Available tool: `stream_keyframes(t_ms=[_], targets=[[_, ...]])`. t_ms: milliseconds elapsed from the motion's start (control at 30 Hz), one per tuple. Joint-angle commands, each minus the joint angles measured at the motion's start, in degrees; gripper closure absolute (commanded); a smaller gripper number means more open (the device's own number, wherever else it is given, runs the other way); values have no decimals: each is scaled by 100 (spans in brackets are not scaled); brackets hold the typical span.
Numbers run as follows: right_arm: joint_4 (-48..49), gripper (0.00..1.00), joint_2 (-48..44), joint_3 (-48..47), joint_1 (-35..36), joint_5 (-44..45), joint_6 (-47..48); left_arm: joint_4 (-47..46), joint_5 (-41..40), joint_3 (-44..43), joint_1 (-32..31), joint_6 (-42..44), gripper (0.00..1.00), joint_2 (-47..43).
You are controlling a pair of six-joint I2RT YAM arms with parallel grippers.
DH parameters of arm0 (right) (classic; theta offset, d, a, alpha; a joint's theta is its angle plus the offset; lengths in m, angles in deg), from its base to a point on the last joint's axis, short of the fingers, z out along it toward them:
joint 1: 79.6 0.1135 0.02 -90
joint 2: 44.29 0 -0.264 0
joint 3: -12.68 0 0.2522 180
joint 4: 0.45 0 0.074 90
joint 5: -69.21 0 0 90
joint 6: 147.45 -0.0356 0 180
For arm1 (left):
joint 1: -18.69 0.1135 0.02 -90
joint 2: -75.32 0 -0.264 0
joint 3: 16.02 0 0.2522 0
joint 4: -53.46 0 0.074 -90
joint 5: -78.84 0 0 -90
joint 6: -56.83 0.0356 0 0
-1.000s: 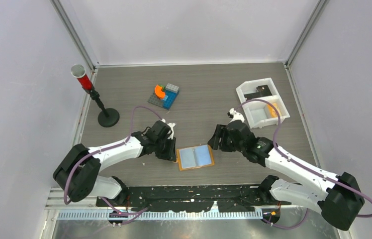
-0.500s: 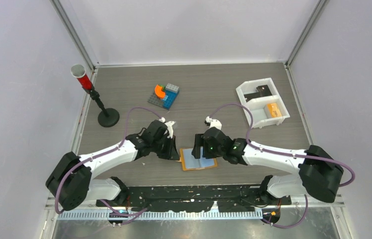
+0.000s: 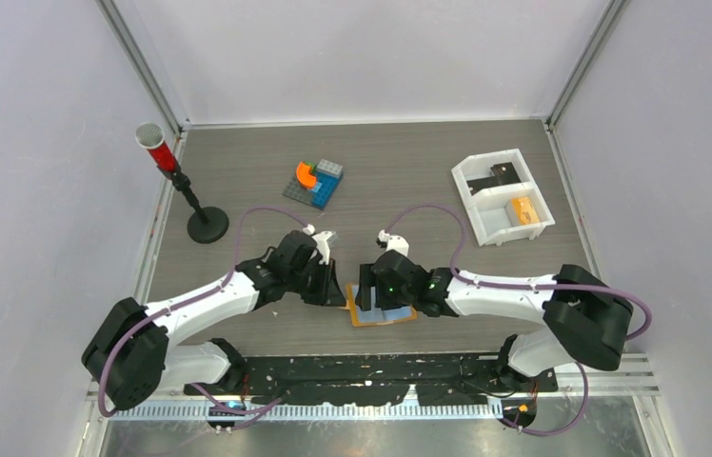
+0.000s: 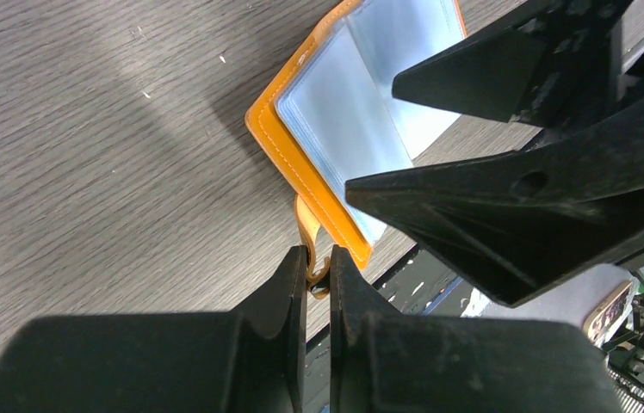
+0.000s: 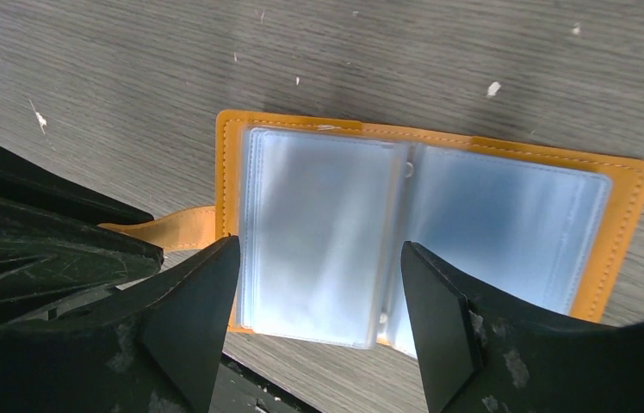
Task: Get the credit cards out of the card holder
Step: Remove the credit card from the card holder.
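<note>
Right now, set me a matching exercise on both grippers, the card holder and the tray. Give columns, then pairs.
Things:
1. left gripper
2. right gripper
3. card holder
4. white tray

States:
A. open, fingers either side of a sleeve page
B. at the table's far right, small orange block inside
C. shut on the orange tab
D. lying open, pale blue sleeves facing up

Pairs: 1-C, 2-A, 3-D, 4-B
</note>
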Motion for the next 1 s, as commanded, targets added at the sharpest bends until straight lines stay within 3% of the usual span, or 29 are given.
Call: stream_keyframes(t_ms=[0, 200, 467, 967], targets=[[264, 24, 183, -269, 123, 89, -150, -286, 136, 12, -14, -44, 100, -142], [51, 26, 430, -336, 189, 301, -195, -263, 111, 17, -14, -34, 100, -144], [-383, 47, 171, -259, 215, 859, -284, 84, -152, -91, -14, 145, 100, -170], [-921, 37, -546, -122, 210, 1347, -348, 331, -355, -202, -14, 389, 100, -19]])
